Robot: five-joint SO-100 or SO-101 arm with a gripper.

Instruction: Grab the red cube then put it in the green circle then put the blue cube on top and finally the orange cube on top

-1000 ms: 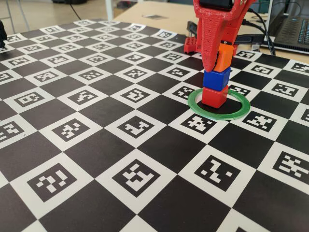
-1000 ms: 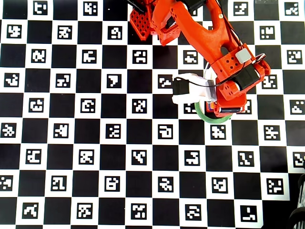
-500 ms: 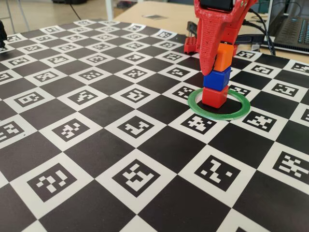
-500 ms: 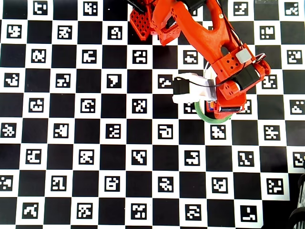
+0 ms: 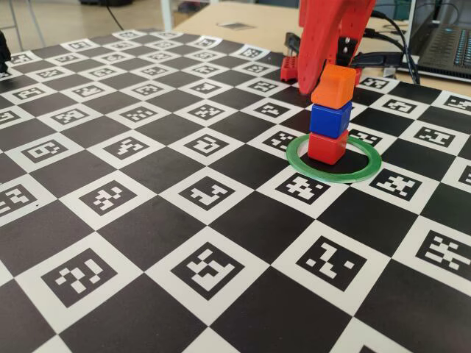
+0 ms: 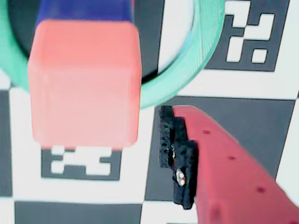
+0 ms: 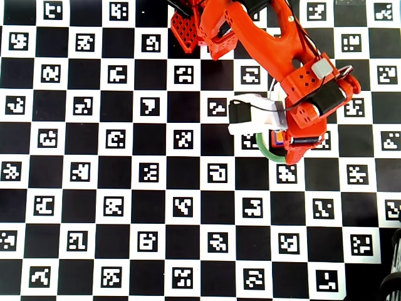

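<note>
Now the gripper (image 5: 329,55) hangs just above and behind the stack in the fixed view, fingers spread and clear of the cubes; the wrist view shows one red finger with its black pad (image 6: 176,156) beside the orange cube (image 6: 84,84), a gap between them, nothing pinched. Orange cube (image 5: 333,85) sits on top of the blue cube (image 5: 330,120), which sits on the red cube (image 5: 327,147), inside the green circle (image 5: 335,172). Orange cube looks skewed and offset toward the right of the fixed view, overhanging the blue one a bit, so the top tier looks the weak point. Risk, as a judgement: a finger clipping the orange cube on the way up or out could knock it off or topple the whole stack, since the fingers are close to it; a sideways pull-out would be worse than a straight lift. From overhead the arm (image 7: 269,50) covers most of the stack, only an arc of the ring shows. Around: checkerboard marker mat (image 5: 147,220), laptop (image 5: 445,44) and cables (image 5: 390,33) behind the board, well apart; nothing stands in the way.
</note>
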